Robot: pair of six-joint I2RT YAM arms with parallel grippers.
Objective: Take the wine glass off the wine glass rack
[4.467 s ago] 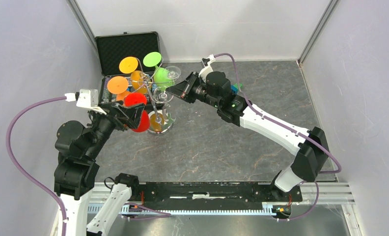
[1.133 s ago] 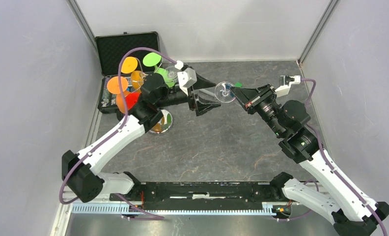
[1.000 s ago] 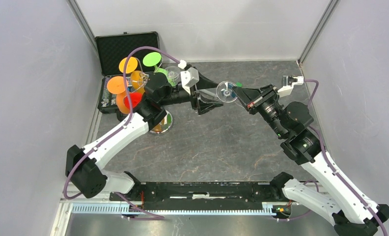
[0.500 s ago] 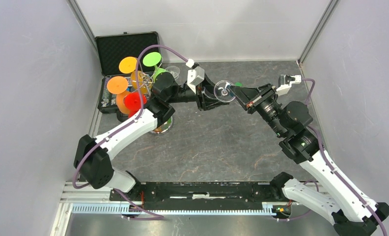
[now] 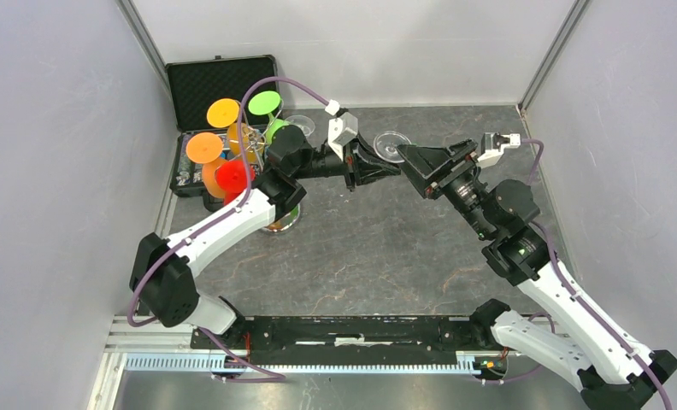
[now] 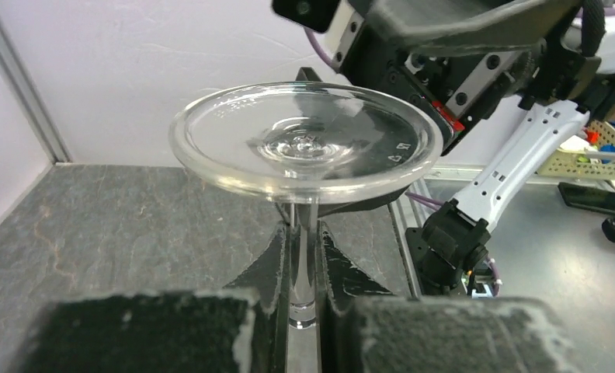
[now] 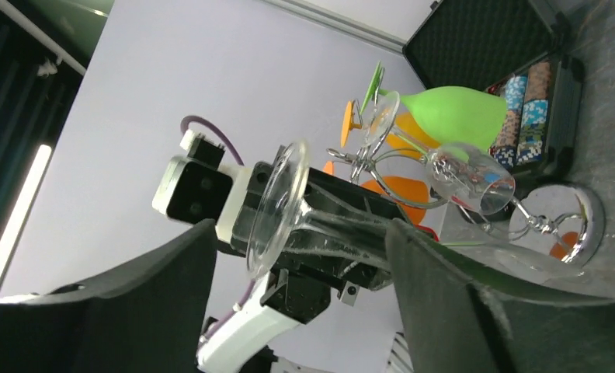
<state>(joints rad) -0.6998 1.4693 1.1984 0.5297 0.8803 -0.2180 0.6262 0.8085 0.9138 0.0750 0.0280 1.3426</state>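
Stem of the clear wine glass (image 6: 304,148) clamped between the black fingers (image 6: 267,268) of the left tool (image 6: 304,260), round foot sticking out past the fingertips. Off the silver wire wine glass rack (image 7: 576,221) with its shiny disc base: held to the right of the rack, above the grey stone-patterned bench (image 5: 361,248).

Left arm stretched long from its base, running up across the front of the rack, wrist about level and pointing right, away from the rack. Right arm bent at the elbow, forearm reaching back toward the rack, right tool (image 5: 412,169) facing the left one nose to nose. Spread wide, one dark finger (image 7: 118,311) standing on each side of the glass foot in the right wrist view, gripping nothing. Cannot tell whether either finger touches the foot.

Hung upside down from the rack's curled hooks: orange, green and red glasses (image 5: 224,113), plus a second clear glass (image 7: 475,183) just beside the green one. Behind the rack, open black foam-lined case (image 5: 220,81) near the back wall.
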